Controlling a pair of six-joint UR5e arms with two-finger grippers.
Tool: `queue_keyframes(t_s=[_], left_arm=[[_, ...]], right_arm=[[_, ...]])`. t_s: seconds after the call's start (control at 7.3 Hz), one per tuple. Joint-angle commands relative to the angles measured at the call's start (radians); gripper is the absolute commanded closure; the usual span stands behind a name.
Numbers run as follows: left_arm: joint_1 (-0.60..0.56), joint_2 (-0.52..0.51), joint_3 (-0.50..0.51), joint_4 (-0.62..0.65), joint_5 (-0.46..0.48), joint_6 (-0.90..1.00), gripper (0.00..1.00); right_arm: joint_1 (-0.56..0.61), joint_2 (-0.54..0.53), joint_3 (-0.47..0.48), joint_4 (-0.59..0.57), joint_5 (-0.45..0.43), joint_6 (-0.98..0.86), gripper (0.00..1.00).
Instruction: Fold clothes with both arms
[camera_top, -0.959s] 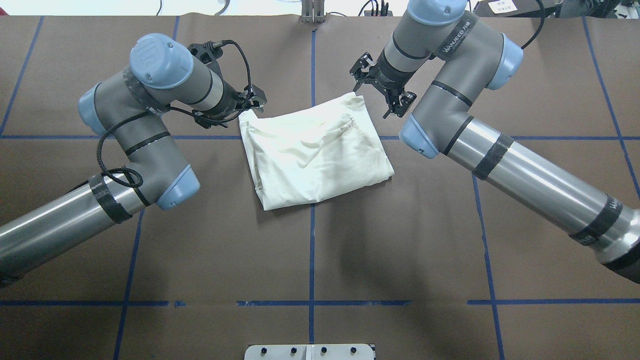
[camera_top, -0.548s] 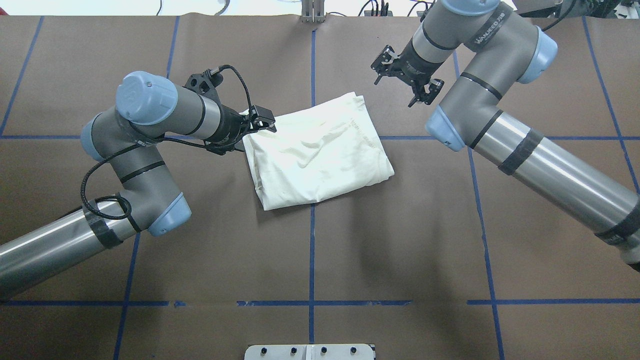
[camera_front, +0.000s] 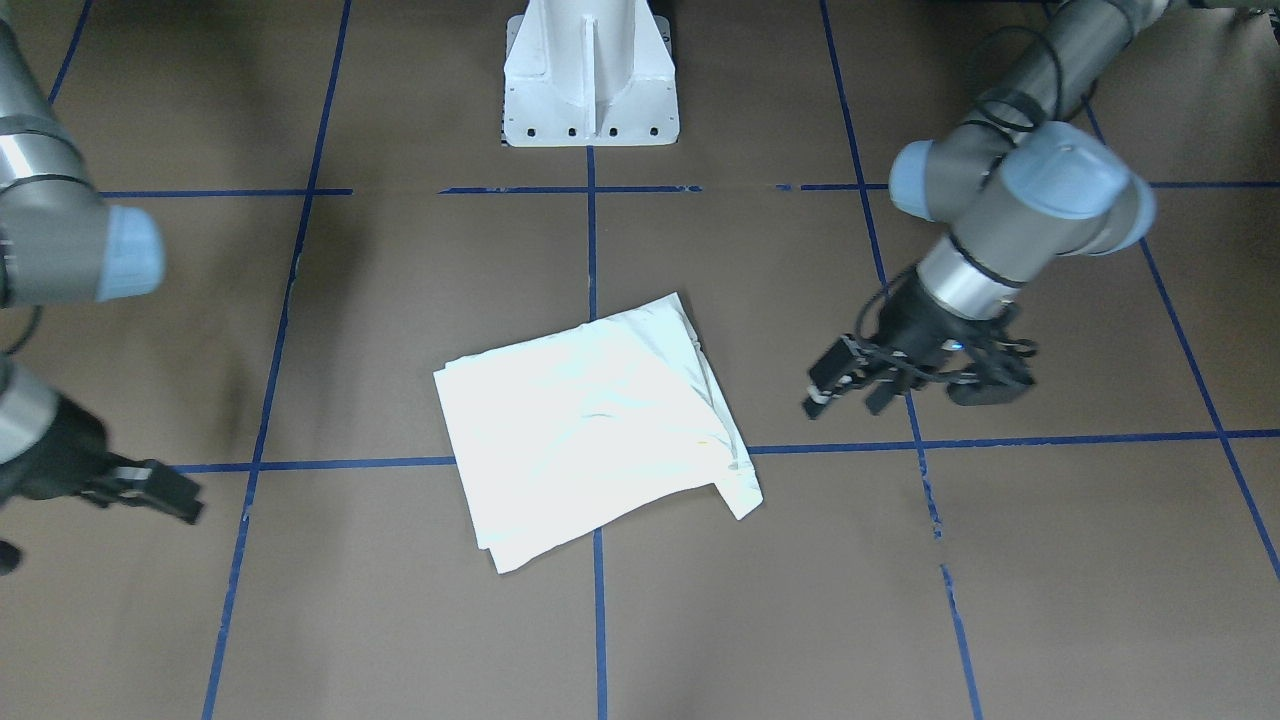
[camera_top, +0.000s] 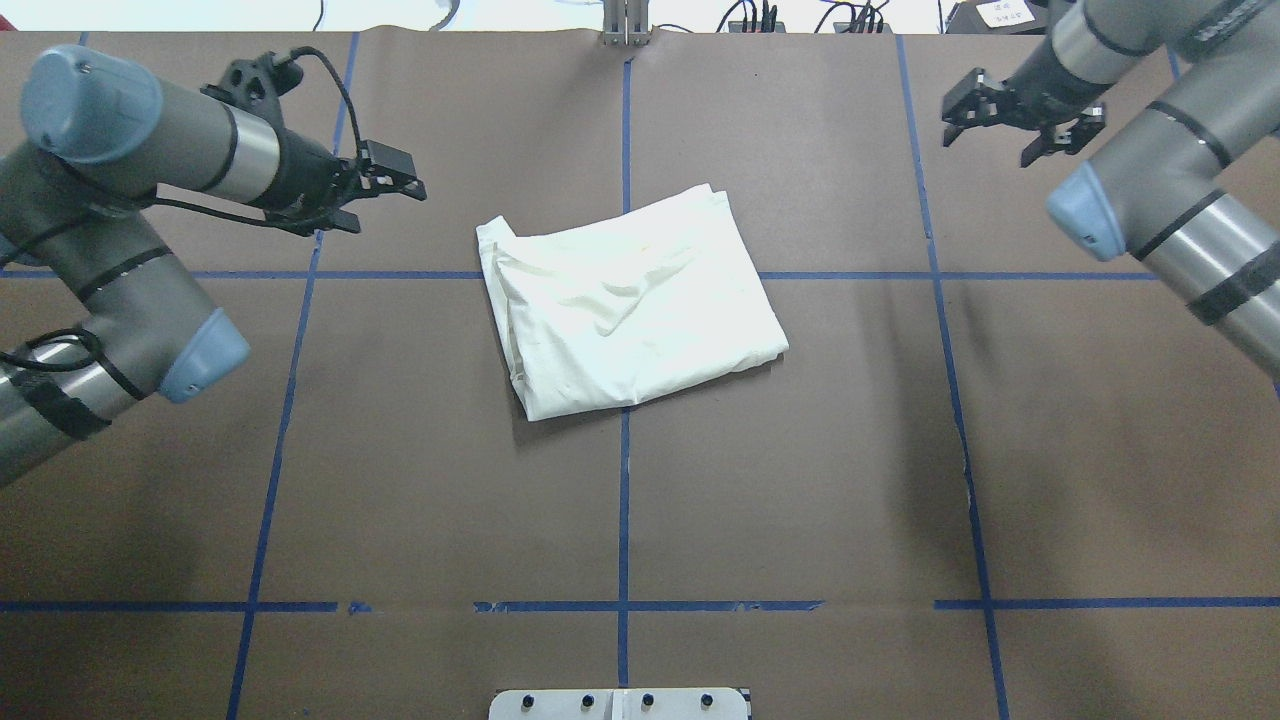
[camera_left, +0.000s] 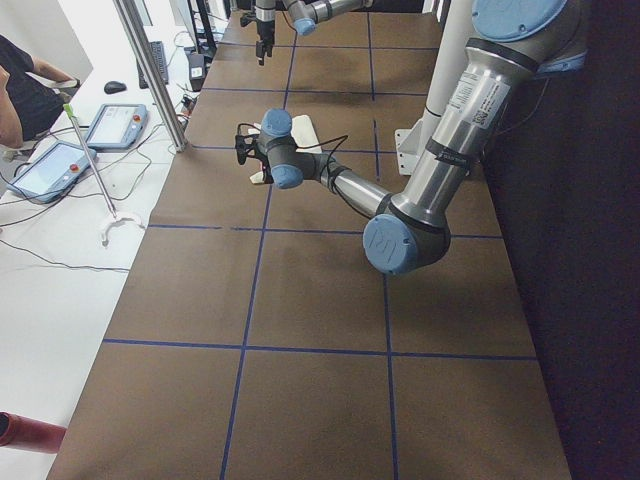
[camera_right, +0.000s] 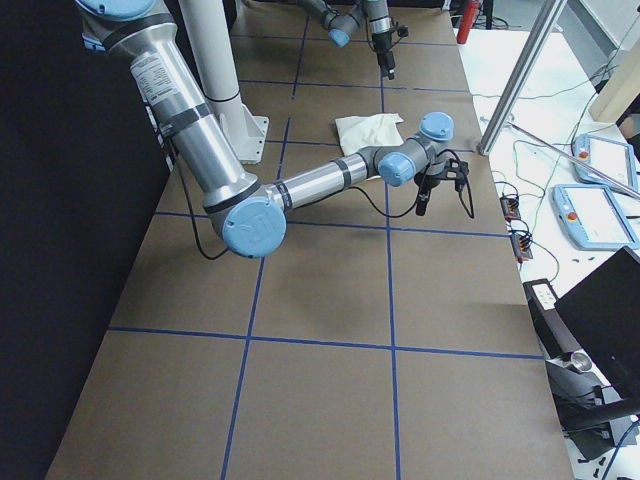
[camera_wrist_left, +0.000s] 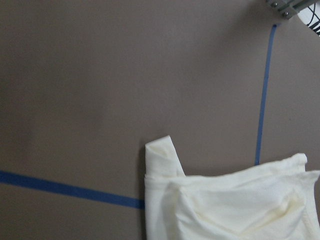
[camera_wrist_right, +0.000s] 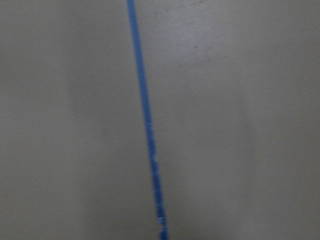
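Standing behind the robot's shoulders, I see the white pedestal base (camera_top: 620, 703) nearest, at the table's (camera_top: 800, 500) edge; beyond it the brown surface is crossed by blue tape lines (camera_top: 623, 500); farther on, at mid-table, the T-shirt (camera_top: 630, 300) lies flat, folded into a rough rectangle with plain cream cloth uppermost, set askew over a crossing of the lines; its far-left corner ends in a small folded tab (camera_wrist_left: 162, 152), which the left wrist camera looks down on. Farther again and off to the shirt's left, the left gripper (camera_top: 385, 195) hangs with its jaws parted and nothing between them; it is near that tabbed corner but clear of the cloth. Farthest of all, close to the table's far edge and well apart from the shirt on its right, the right gripper (camera_top: 1015, 125) is spread wide and likewise empty; its wrist camera shows only bare table and one blue line.
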Motion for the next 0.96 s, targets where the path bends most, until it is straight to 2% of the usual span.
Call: queue_keyframes(t_s=[0.0, 0.27, 0.55, 0.68, 0.82], left_arm=[[-0.179, 0.134, -0.022, 0.087, -0.007, 0.431, 0.0], [-0.375, 0.195, -0.056, 0.36, 0.001, 1.005, 0.0], [-0.561, 0.238, -0.062, 0.553, -0.013, 1.455, 0.0], [-0.626, 0.247, -0.094, 0.678, -0.055, 1.61, 0.0], [-0.628, 0.358, -0.175, 0.676, -0.13, 1.613, 0.0]], right_arm=[[0.142, -0.144, -0.004, -0.067, 0.004, -0.449, 0.0], [0.244, -0.279, -0.005, -0.07, 0.007, -0.697, 0.0], [0.387, -0.345, 0.007, -0.192, 0.048, -0.947, 0.0], [0.467, -0.355, 0.021, -0.278, 0.126, -0.975, 0.0], [0.47, -0.356, 0.045, -0.279, 0.145, -0.963, 0.0]])
